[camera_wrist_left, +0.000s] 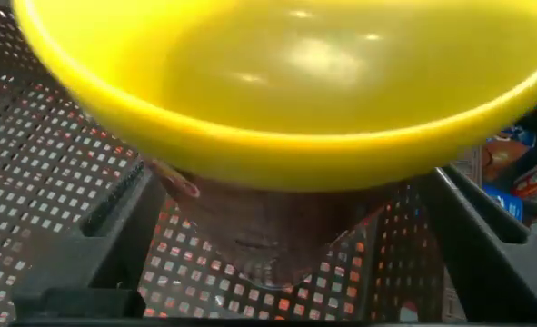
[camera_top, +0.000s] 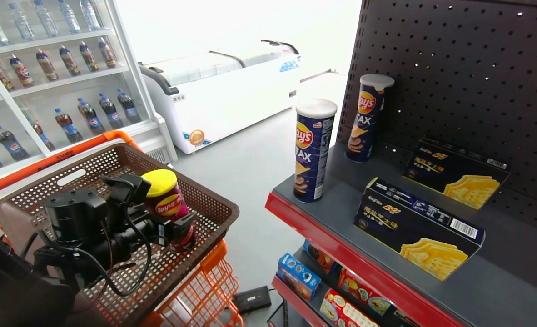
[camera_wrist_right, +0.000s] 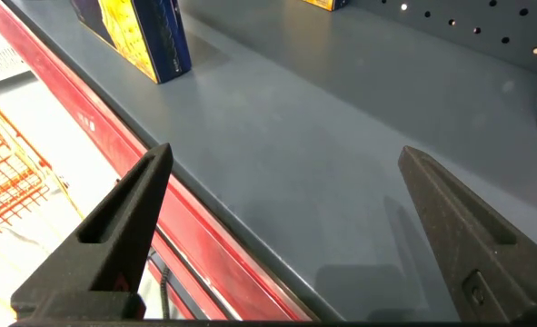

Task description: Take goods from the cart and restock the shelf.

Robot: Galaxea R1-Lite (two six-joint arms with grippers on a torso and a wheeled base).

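Left gripper [camera_top: 176, 225] sits around the red canister [camera_top: 165, 202] inside the brown basket [camera_top: 214, 206]. The yellow lid [camera_wrist_left: 277, 91] blocks the contact, so whether it is clamped or merely set around the canister cannot be told. Right gripper [camera_wrist_right: 286, 163] hangs over the shelf [camera_top: 341, 200], jaws apart, holding nothing.

Shelf: smooth grey sheet-metal deck, red front lip, black pegboard back. It lies to the robot's right of the basket, across a strip of floor.

Basket: rigid perforated plastic, carried on the orange wire cart [camera_top: 205, 281].

Stock on the deck: a near box [camera_top: 414, 222] and a far box [camera_top: 454, 175], flat dark card, upright on their long edges. A front tube [camera_top: 313, 150] and a rear tube [camera_top: 368, 118], blue, stand upright at the deck's left end.

Canister: rigid cylinder, glossy label, long axis upright.

Judgement: the left arm is nearer. The transfer requires a lift clear of the basket rim, then travel rightward with the axis kept vertical.
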